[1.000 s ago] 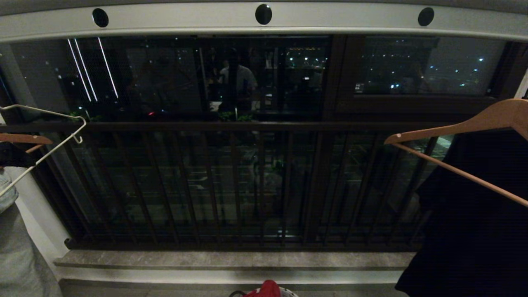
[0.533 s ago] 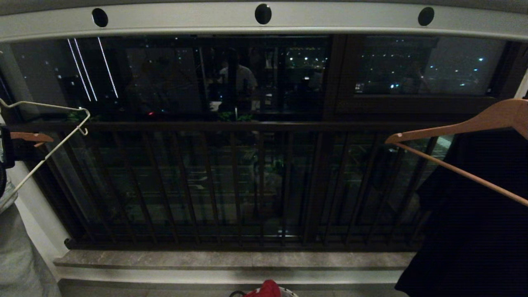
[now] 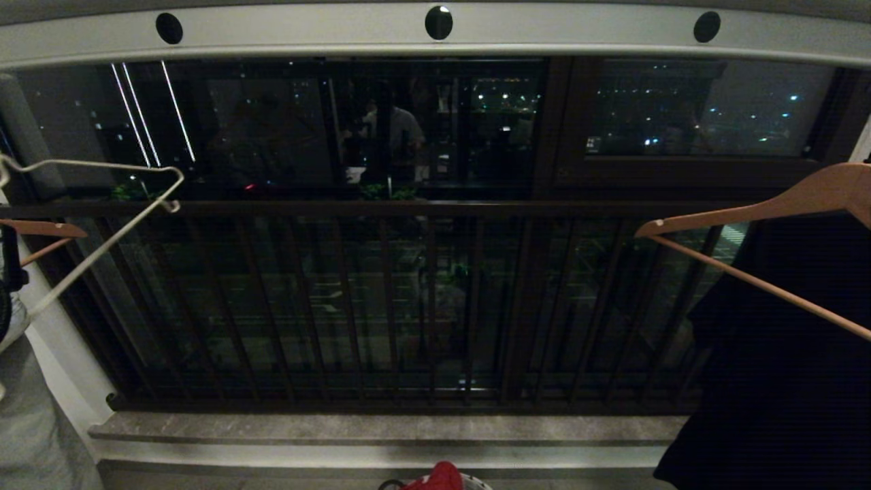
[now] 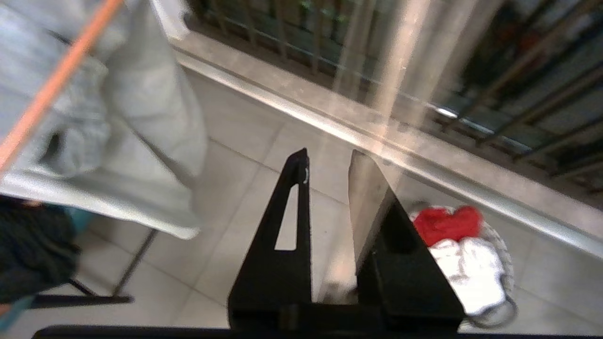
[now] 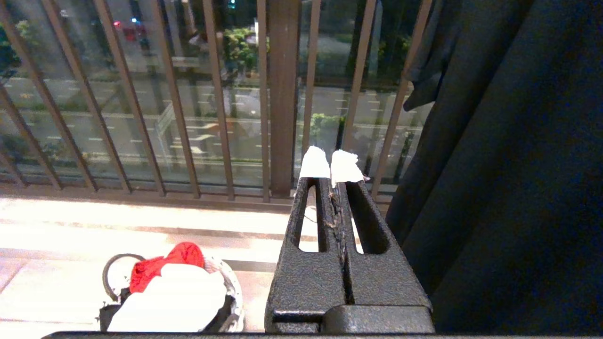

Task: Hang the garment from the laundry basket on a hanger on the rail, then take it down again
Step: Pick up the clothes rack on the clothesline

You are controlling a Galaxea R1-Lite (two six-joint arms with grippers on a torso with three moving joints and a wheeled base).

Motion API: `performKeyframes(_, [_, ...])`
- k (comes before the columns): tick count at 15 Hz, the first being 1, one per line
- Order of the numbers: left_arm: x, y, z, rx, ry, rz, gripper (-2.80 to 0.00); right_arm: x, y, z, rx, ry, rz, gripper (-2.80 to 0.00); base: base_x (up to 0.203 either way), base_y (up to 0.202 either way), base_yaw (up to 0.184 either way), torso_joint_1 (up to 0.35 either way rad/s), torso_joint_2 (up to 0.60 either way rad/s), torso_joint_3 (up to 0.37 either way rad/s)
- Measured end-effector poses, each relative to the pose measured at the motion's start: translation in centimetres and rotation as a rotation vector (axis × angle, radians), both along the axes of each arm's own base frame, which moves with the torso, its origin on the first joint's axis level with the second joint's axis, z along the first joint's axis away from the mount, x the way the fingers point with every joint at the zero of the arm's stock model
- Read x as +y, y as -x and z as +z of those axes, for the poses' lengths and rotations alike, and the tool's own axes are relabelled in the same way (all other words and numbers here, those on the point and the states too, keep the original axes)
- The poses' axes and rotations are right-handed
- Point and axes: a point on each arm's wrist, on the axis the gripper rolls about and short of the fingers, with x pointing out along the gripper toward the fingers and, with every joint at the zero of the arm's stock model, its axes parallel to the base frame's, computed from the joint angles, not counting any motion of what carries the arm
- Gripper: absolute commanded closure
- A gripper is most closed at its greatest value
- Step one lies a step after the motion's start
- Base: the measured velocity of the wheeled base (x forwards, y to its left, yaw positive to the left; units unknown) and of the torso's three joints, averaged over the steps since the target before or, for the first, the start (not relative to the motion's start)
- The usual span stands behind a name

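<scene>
a: where was the left gripper [image 4: 327,165]?

b: above the floor, fingers narrowed on a pale blurred streak — i couldn't tell whether they gripped it. the right gripper [image 5: 332,165] sat shut beside the black garment [image 5: 509,155].

a: and the hanger [image 3: 102,204]?

b: at the far left, tilted, below the rail [image 3: 435,34].

a: the garment [image 5: 169,301]?

b: in the laundry basket [image 5: 233,292] — beside a red cloth [image 5: 165,263], before the balcony railing [image 3: 408,299].
</scene>
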Motion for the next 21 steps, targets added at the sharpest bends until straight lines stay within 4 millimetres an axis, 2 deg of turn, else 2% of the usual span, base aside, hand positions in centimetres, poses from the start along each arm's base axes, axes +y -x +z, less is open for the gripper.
performKeyframes(7, [-0.2, 1.1, -0.3, -0.003, -0.015, -0.008, 0.0, 0.0, 0.0, 0.0, 0.0, -0.001, 0.0, 0.0, 0.0, 0.0, 0.0, 0.0, 0.0, 0.0])
performKeyframes(21, [-0.7, 3.6, 1.0, -0.081, -0.037, -0.009, 0.0, 0.0, 0.0, 0.0, 0.0, 0.0, -0.001, 0.0, 0.0, 0.0, 0.0, 0.0, 0.0, 0.0])
